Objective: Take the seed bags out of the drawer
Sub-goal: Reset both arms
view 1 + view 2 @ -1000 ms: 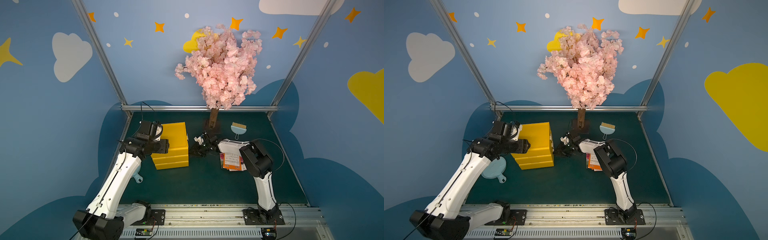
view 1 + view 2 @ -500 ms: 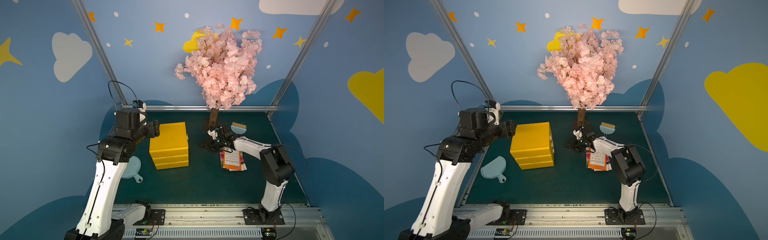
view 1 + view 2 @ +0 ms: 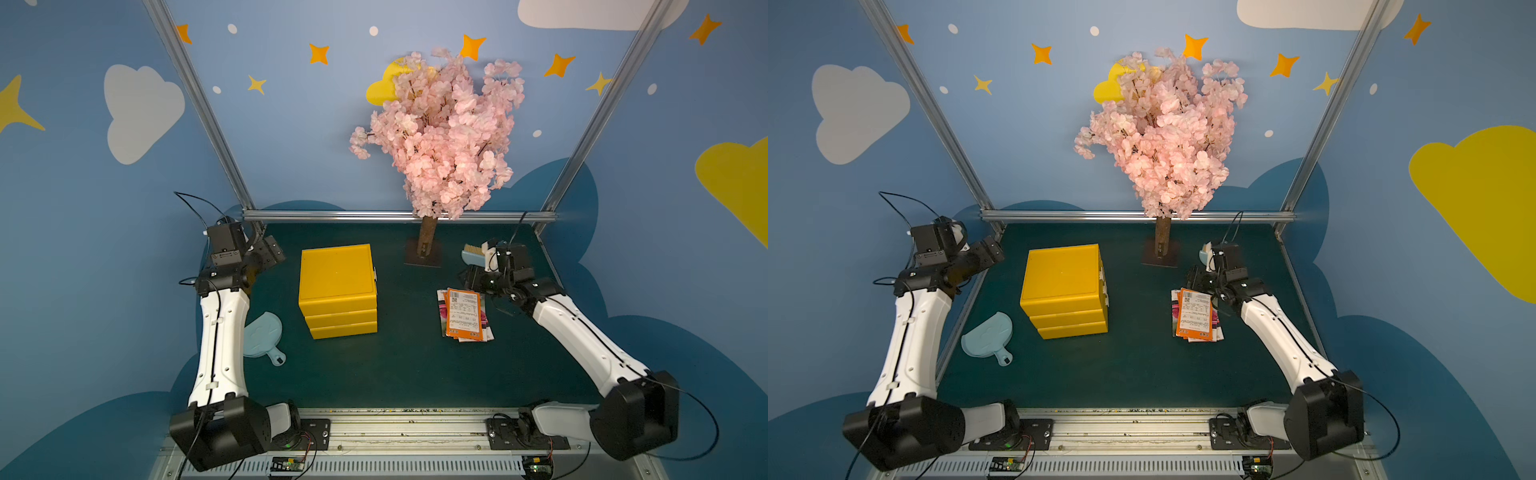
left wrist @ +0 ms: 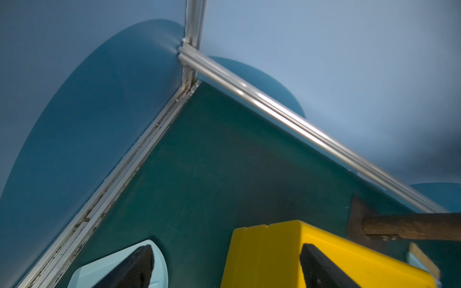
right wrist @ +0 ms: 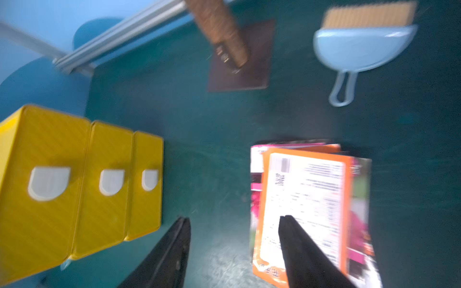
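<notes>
The seed bags (image 3: 463, 313) (image 3: 1196, 316) lie in a loose stack on the green mat, right of the yellow three-drawer cube (image 3: 336, 270). An orange-edged white text back is on top (image 5: 306, 194). The drawer (image 5: 47, 182), the uppermost one with a white tab, is shut flush with the two below it. My right gripper (image 3: 473, 276) (image 5: 234, 218) hovers open over the far end of the stack and holds nothing. My left gripper (image 3: 270, 251) (image 4: 225, 249) hangs open and empty at the back left, apart from the cube.
A pink blossom tree (image 3: 440, 137) stands at the back on a brown base plate (image 3: 424, 259). A light-blue brush (image 5: 361, 47) lies behind my right gripper. A light-blue dustpan (image 3: 262, 338) lies beside the left arm. An aluminium rail (image 3: 395, 216) bounds the mat at the back.
The left arm drew back from the cube to the back left corner, opening wider. The right gripper left the cube's drawer side, swung right over the bags and opened.
</notes>
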Robot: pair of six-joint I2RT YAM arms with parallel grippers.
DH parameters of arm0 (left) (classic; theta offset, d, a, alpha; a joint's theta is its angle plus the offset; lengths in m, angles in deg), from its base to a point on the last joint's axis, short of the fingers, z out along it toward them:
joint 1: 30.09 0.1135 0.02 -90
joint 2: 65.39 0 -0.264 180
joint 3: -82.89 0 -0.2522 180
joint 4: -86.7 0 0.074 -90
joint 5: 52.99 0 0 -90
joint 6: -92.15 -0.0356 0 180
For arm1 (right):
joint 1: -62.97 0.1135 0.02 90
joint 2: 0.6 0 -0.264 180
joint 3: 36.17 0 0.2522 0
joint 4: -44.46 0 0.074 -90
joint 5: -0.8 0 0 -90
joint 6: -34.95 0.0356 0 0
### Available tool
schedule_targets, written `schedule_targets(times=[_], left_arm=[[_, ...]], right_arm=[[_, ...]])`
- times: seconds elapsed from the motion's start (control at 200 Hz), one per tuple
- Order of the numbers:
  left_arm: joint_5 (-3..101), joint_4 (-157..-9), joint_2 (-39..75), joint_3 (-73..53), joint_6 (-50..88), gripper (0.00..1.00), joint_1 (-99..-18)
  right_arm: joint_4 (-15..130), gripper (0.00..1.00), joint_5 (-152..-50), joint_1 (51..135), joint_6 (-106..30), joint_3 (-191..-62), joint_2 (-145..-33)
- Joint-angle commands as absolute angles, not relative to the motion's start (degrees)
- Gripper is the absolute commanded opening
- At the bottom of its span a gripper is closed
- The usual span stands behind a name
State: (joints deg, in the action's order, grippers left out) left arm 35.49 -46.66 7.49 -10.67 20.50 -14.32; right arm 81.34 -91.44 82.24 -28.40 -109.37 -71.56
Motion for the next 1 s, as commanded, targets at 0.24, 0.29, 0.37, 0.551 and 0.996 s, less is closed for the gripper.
schedule_targets(times=[0.24, 0.29, 0.37, 0.551, 0.996], left_arm=[[33.6, -86.2, 3.2, -39.2, 11.5, 1.00, -15.5], [33.4, -89.0, 4.1, -42.1, 11.6, 1.00, -15.5], [34.0, -90.4, 5.7, -45.6, 9.8, 1.00, -15.7], [29.7, -104.4, 6.4, -59.0, 11.3, 1.00, -17.9], [26.4, -126.9, 17.7, -63.2, 7.7, 1.00, -28.0]], right_arm=[[42.6, 0.98, -75.4, 80.4, -51.0, -89.0, -57.6], [43.9, 0.98, -73.2, 79.7, -51.7, -90.0, -59.5], [47.5, 0.98, -70.5, 78.0, -52.9, -91.4, -63.3], [42.0, 0.98, -65.5, 73.0, -49.4, -83.9, -69.1], [15.9, 0.98, -69.3, 69.2, -52.0, -71.8, -81.2]])
